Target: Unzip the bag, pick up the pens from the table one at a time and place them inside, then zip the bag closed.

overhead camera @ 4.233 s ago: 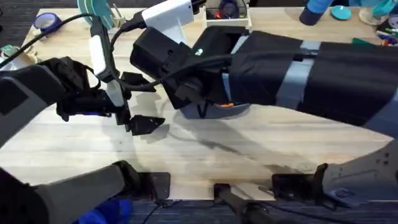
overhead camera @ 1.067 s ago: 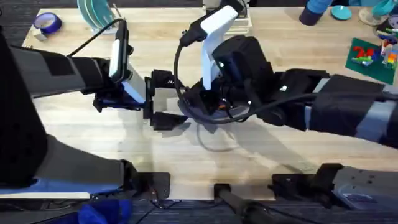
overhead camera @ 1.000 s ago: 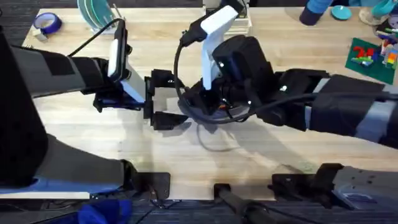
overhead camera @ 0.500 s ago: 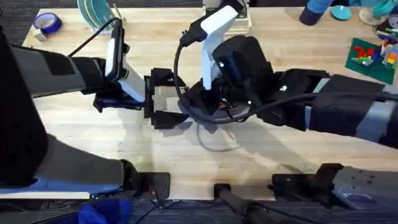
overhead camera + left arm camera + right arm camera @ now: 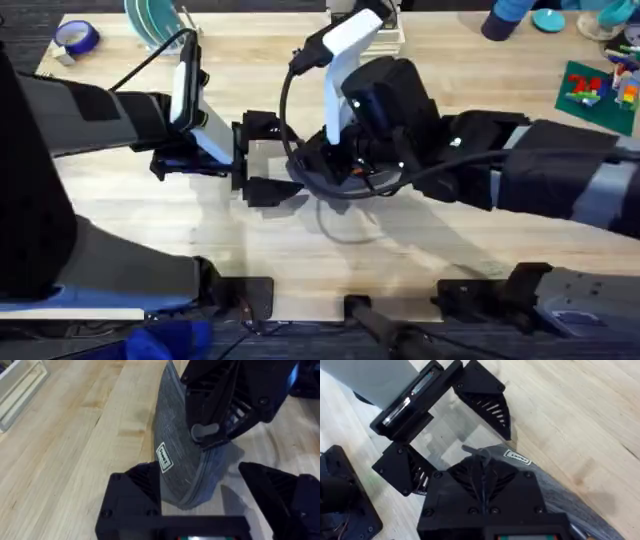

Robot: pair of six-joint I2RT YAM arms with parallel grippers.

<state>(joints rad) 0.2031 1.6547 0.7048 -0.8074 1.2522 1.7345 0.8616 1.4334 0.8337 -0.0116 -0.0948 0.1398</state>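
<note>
Centrally, the bag (image 5: 182, 467) is stood on edge on the tabletop (image 5: 420, 270), one end between the spread left claw (image 5: 210, 495), clamped by the right claw (image 5: 482, 467).

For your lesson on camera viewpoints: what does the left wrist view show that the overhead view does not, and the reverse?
Left wrist alone: the bag's small white label and its zipper seam. Overhead alone: a roll of blue tape, coloured bricks on a green plate at the table's far edge. Both: the open left gripper beside the bag, the right gripper on it.
</note>
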